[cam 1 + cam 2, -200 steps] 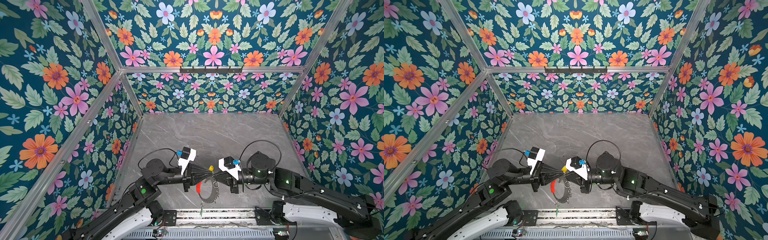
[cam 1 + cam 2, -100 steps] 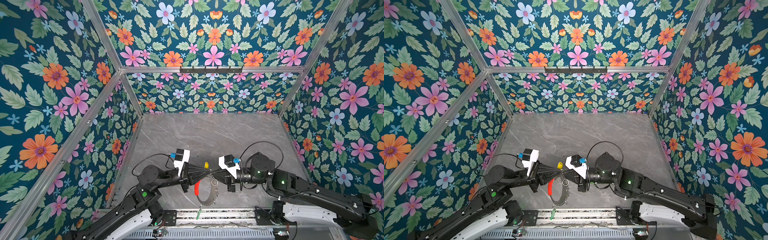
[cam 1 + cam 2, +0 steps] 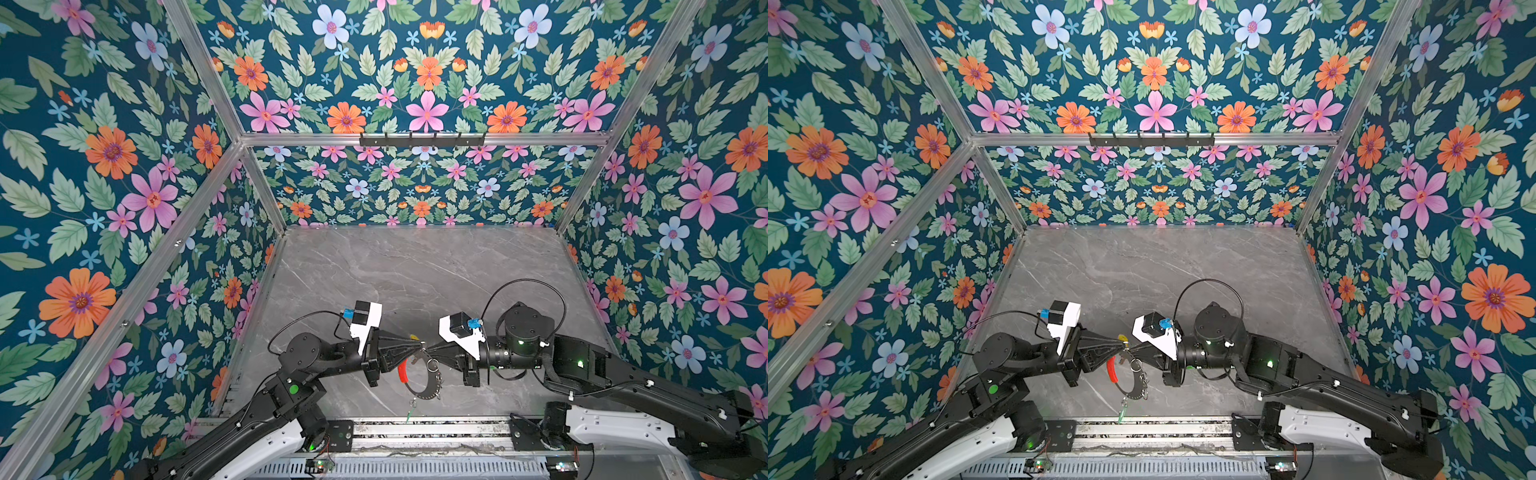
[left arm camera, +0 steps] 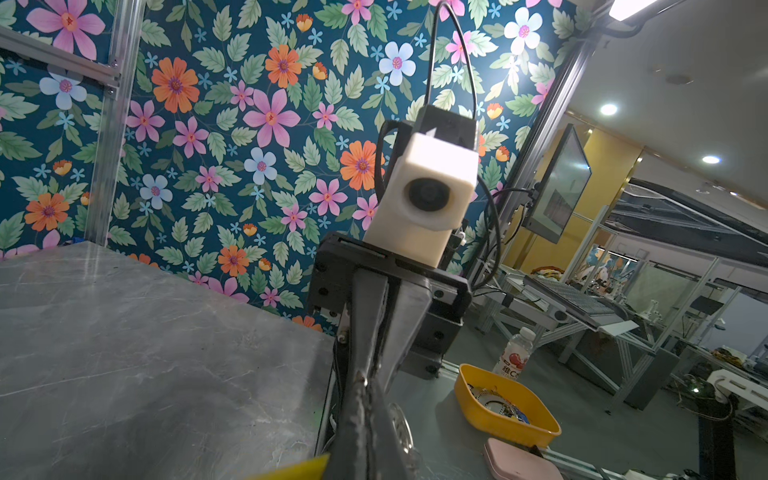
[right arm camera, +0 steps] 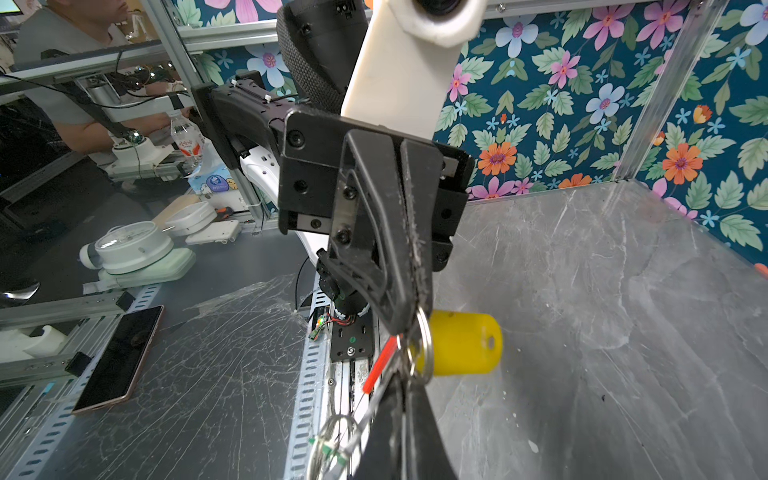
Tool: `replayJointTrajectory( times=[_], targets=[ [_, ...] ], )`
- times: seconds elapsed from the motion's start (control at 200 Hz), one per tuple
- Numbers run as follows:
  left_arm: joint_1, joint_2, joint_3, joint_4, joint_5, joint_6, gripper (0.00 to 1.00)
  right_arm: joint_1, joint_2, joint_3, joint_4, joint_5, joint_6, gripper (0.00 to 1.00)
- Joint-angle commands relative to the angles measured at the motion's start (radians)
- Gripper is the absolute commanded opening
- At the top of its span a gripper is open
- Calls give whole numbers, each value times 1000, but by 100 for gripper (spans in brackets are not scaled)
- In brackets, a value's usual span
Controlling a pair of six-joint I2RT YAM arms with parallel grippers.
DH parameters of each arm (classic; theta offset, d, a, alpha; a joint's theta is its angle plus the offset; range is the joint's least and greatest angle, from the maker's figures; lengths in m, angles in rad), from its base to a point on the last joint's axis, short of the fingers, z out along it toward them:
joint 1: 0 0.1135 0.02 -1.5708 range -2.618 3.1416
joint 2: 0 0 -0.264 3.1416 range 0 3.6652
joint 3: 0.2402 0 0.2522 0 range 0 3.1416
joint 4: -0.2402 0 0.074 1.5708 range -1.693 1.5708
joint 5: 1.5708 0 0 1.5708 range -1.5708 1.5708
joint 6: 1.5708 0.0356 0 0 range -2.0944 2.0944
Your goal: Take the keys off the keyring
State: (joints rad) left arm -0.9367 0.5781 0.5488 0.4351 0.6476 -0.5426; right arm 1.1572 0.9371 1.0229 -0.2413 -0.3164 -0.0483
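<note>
Two shut pinches, left gripper (image 3: 417, 345) meeting right gripper (image 3: 433, 348) on the keyring (image 3: 422, 397) top, holding it in the air, likely to work a key (image 3: 410, 414) off the ring.

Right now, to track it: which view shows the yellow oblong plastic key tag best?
Right wrist view: the yellow oblong plastic key tag is large, nearly whole. Both top views show a sliver; the left wrist view, one corner.

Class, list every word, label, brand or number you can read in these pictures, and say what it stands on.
"维C": label of the plastic bottle outside the cell, left wrist view; its other print is too small to read.
Tissue pack, right wrist view: blue label too blurred to read.
Second bottle near it: red print blurred.
Yellow tag: no print shows.
</note>
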Motion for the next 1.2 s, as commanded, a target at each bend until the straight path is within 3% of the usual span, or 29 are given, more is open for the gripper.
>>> replayJointTrajectory(
  times=[0.0,0.185,0.485,0.775,1.01,1.195],
  targets=[
    [0,-4,-30,201,-21,-28,0,1,-8,8,-27,-12,-15,0],
    [-2,53,-133,535,-56,-137,0,1,-43,-88,201,-28,40,0],
    [-4,219,-184,852,-80,-281,0,1,-8,-88,290,-37,52,0],
    [-5,210,-210,850,-100,-287,0,2,-9,-90,279,-24,54,0],
    [-4,246,-231,949,-94,-325,0,0,7,-84,269,3,62,0],
    [-5,159,-211,759,-96,-252,0,2,13,-48,133,19,52,0]
  ],
)
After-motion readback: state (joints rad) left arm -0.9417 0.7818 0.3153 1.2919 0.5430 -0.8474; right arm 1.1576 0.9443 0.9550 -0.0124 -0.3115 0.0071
